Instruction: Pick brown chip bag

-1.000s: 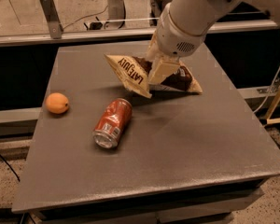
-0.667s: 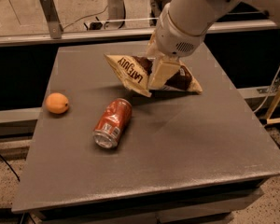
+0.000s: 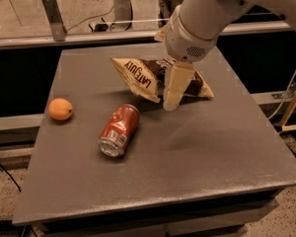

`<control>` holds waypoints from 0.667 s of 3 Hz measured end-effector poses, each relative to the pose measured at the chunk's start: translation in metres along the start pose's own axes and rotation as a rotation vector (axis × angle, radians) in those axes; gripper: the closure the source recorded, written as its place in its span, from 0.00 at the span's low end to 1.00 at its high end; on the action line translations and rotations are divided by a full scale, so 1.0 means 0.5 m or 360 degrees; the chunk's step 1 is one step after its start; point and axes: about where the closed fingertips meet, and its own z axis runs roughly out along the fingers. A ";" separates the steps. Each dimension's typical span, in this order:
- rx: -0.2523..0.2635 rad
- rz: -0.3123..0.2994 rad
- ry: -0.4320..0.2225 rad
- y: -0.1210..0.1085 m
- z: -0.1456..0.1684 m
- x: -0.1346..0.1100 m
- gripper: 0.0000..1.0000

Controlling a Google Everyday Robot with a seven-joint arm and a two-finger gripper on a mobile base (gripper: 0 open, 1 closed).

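Note:
The brown chip bag (image 3: 138, 78), cream with a dark brown panel and "LATE JULY" lettering, is at the back middle of the dark grey table (image 3: 212, 152). Its left end tilts up off the surface. My gripper (image 3: 173, 97) comes down from the upper right and is open at the bag's middle. One cream finger (image 3: 172, 85) shows in front of the bag; the other is hidden behind it. The bag's right end (image 3: 200, 89) rests at or near the table.
A red soda can (image 3: 118, 131) lies on its side in front of the bag, to the left. A small orange fruit (image 3: 60, 109) sits near the table's left edge. A metal rail and floor cables run behind the table.

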 end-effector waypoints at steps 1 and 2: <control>0.0059 0.0054 0.0012 -0.043 0.051 0.041 0.00; 0.0105 0.0062 0.0025 -0.075 0.096 0.061 0.00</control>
